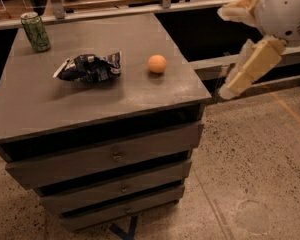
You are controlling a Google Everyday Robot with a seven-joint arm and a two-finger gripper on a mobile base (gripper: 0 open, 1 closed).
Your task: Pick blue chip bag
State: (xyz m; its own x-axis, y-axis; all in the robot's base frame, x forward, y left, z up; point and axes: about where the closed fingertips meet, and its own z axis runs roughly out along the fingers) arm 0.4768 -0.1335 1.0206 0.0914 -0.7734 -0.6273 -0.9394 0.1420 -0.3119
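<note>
The blue chip bag (90,67) lies crumpled on the grey cabinet top (105,99), left of centre, dark navy with white patches and silvery edges. My gripper (225,53) hangs in the air to the right of the cabinet, beyond its right edge and well apart from the bag. Its two cream fingers (249,70) are spread apart, and it holds nothing.
An orange ball (157,64) sits right of the bag. A green drink can (35,31) stands at the back left corner. The cabinet has three drawers (115,156) in front. A shelf rail (250,59) runs behind the gripper. Speckled floor (260,174) lies to the right.
</note>
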